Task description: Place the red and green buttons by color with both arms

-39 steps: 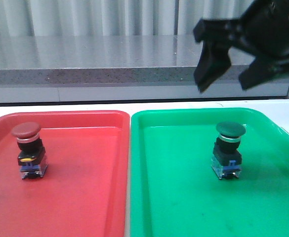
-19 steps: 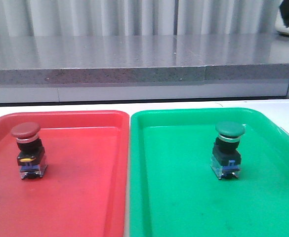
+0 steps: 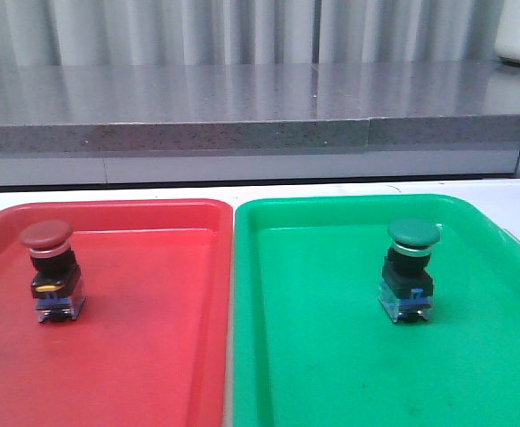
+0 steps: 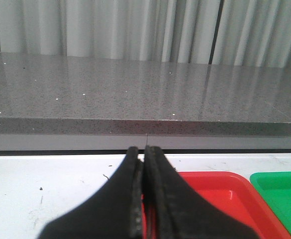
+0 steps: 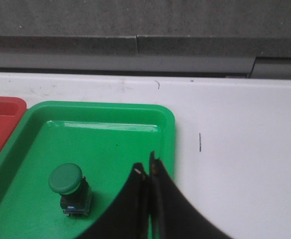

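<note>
I see red button (image 3: 51,271) upright in red tray (image 3: 153,356), 9 o'clock side; green button (image 3: 411,271) upright in green tray (image 3: 331,374). Left hand (image 4: 144,164) closed, empty. Right hand (image 5: 148,174) closed, empty. Sorting looks complete; I advise keeping arms clear of trays.

Two trays sit side by side on the surface (image 3: 108,191), their inner rims nearly touching. The left tray (image 3: 153,356) carries one button (image 3: 51,271), upright near its left edge. The right tray (image 3: 331,374) carries the other button (image 3: 409,269), upright and right of that tray's centre. The two buttons stand well apart at about the same depth. Behind the trays, a raised ledge (image 3: 242,107) runs across the full width, with curtains (image 3: 242,31) behind it.
</note>
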Robot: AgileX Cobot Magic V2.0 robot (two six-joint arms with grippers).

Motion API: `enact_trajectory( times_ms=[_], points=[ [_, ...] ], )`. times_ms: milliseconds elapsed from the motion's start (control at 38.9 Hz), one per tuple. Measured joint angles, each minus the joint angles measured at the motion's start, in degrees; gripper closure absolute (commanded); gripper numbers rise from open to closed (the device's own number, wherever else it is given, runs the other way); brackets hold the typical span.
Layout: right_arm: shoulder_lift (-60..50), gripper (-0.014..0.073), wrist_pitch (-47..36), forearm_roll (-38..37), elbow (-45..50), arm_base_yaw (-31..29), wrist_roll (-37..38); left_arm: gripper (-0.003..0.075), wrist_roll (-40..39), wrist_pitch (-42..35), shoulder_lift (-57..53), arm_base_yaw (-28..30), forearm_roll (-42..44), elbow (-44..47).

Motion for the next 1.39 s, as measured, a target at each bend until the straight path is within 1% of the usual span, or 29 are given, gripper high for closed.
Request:
enact_trajectory(
  times_ms=[180,360,1389],
  points=[
    [-14.42,0.0661,1.19,-1.81,5.85,0.0,0.0,0.074,0.0,0.0,0.0,0.0,0.0,0.0],
    [-19.99,0.0661,1.31,-2.78,6.3,0.0,0.0,0.074,0.0,0.0,0.0,0.0,0.0,0.0],
    [-20.24,0.0661,1.31,-2.87,6.39,0.0,0.0,0.074,0.09,-0.72,-0.13,0.0,-0.09,0.72]
  ],
)
